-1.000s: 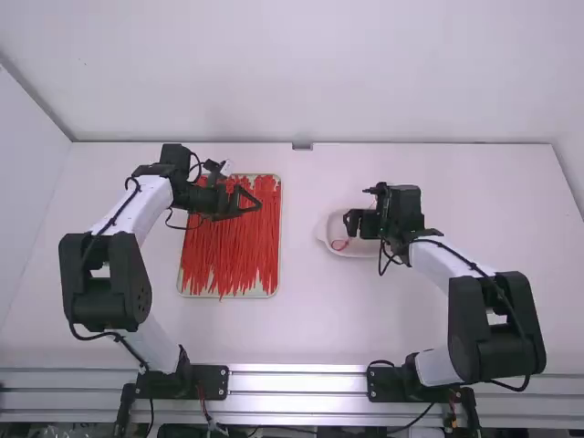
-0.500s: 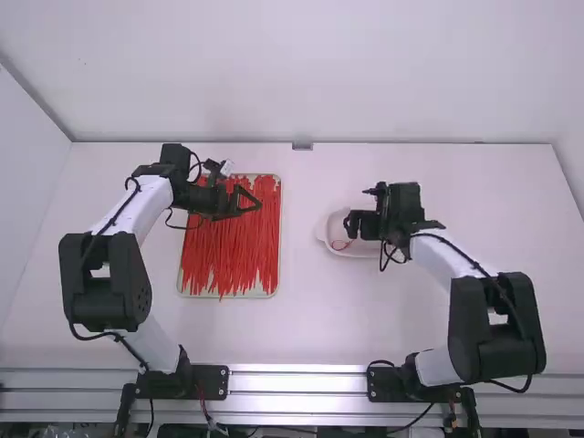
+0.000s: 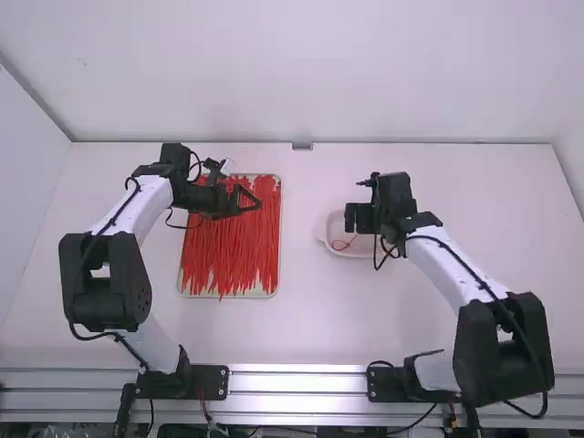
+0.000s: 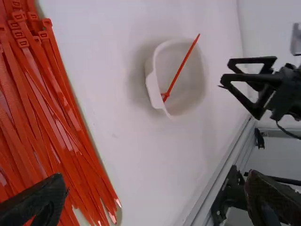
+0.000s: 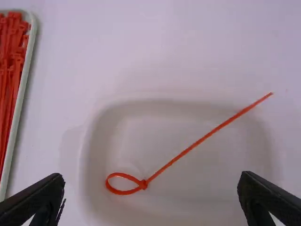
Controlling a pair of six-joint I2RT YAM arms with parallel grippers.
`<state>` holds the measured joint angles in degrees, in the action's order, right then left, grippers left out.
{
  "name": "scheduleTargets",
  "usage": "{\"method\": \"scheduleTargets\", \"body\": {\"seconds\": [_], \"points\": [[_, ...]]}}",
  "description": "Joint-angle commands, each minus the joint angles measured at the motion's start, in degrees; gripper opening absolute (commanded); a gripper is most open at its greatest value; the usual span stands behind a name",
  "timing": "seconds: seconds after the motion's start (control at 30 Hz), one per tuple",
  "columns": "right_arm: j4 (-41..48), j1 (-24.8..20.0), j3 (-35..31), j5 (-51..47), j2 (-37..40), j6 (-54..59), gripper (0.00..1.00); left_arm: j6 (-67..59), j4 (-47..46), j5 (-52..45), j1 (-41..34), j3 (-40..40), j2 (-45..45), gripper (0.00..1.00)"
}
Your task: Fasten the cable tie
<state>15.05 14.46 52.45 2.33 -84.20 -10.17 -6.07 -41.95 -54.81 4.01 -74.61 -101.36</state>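
Your fastened cable tie lies in the white bowl on the surface. Its small closed loop rests on the bowl's floor, and its straight tail slants up and out past the rim. The right gripper hangs above that bowl with its jaws spread wide apart. In the right wrist view the tie sits between the two jaws but below them, touching neither, so nothing is held.

From the high view, you see the bowl just beside the right gripper, with the tie showing as a thin red line inside it.

The left gripper is well apart from all this, over the far end of the tray of loose red ties. Its jaws are also apart and hold nothing. The left wrist view shows the heaped loose ties beneath the left gripper — and farther off the bowl, the tie and the right gripper.
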Motion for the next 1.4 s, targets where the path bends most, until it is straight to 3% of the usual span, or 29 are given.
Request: {"method": "scheduleTargets", "body": {"seconds": [0.0,0.37,1.07,1.37], "points": [[0.9,1.5,2.0,-6.1,4.2,-0.5,0.98,-1.0,0.2,-1.1,0.5,1.0,0.7,0.99],[4.4,4.6,2.0,-10.1,11.5,0.0,0.98,-1.4,0.9,-0.3,0.5,1.0,0.7,0.99],[5.1,3.6,1.9,-10.1,11.4,0.1,0.98,-1.0,2.7,3.3,0.5,1.0,0.7,0.99],[0.9,-0.8,-2.3,-5.9,15.6,4.4,0.91,3.0,7.0,7.3,-3.5,5.1,4.7,0.92]]}}
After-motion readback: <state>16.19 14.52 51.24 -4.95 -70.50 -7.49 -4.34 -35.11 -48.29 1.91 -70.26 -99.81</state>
